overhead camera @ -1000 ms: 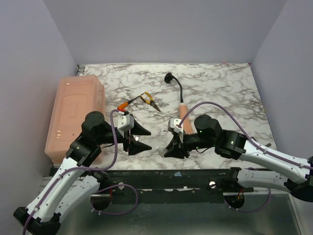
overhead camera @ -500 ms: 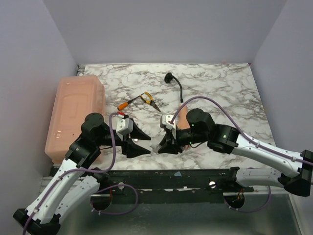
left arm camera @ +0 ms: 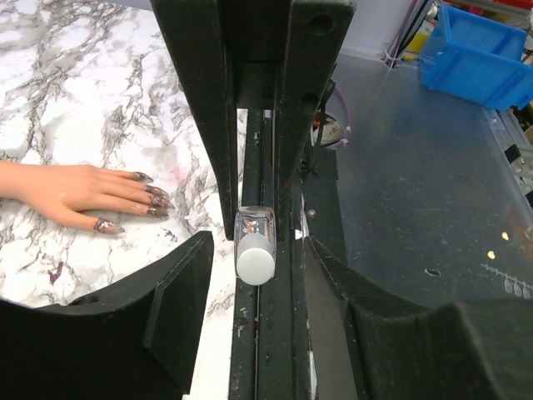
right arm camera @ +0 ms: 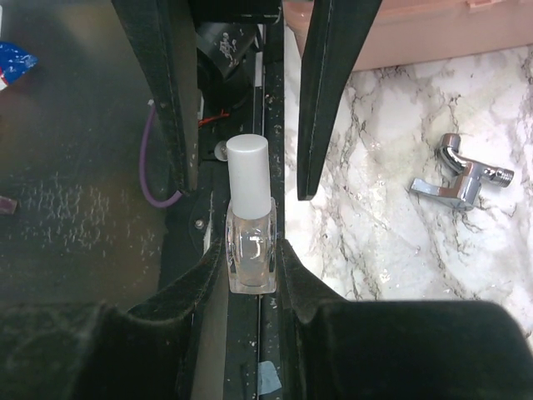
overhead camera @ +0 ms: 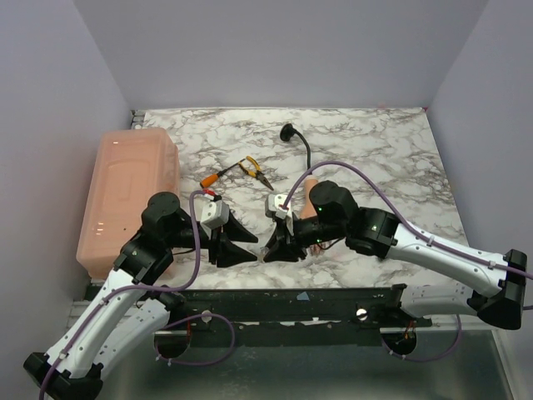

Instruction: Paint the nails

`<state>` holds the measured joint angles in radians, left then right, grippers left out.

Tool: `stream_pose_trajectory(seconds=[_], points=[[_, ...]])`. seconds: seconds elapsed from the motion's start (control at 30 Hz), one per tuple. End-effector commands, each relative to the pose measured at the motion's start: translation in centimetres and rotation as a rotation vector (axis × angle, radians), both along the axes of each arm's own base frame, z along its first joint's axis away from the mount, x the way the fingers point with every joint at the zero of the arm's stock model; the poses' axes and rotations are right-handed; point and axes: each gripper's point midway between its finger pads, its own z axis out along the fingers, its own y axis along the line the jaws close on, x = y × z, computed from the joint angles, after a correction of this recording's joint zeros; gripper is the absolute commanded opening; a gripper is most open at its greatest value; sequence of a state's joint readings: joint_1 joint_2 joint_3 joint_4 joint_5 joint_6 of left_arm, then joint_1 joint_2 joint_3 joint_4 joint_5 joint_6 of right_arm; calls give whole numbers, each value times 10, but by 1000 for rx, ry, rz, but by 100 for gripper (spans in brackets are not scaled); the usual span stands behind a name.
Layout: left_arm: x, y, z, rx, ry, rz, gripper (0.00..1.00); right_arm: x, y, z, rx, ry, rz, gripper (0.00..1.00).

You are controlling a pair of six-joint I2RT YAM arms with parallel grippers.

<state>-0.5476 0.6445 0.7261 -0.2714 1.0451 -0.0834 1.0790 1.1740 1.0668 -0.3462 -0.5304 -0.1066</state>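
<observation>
Bottle [right arm camera: 251, 237] sits in right gripper [right arm camera: 251, 268], nails [left arm camera: 154, 200] apparently near, pliers [overhead camera: 253, 171] beyond.

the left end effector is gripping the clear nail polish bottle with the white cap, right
No, the right end effector is gripping the clear nail polish bottle with the white cap. The right wrist view shows it clamped on the glass body.

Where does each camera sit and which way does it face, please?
Top external: above and behind the bases, looking down at the marble table; left arm, right arm show.
Left wrist: faces rightwards along the near edge, past the mannequin hand; open left gripper below.
Right wrist: faces leftwards toward the pink bin; right gripper clamps the bottle.
Shared: both wrists see that bottle from opposite ends.
</observation>
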Motion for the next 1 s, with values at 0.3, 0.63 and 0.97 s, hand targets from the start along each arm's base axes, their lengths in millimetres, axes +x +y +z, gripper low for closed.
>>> stream_pose_trajectory(seconds=[0.3, 0.63, 0.97], points=[[1, -2, -3, 2, 5, 13, 39, -6, 8, 22, 51, -18, 53, 0], [0, -2, 0, -7, 22, 8, 0, -4, 11, 25, 70, -15, 41, 0], [33, -8, 1, -1, 255, 225, 0, 30, 7, 20, 72, -98, -150, 0]])
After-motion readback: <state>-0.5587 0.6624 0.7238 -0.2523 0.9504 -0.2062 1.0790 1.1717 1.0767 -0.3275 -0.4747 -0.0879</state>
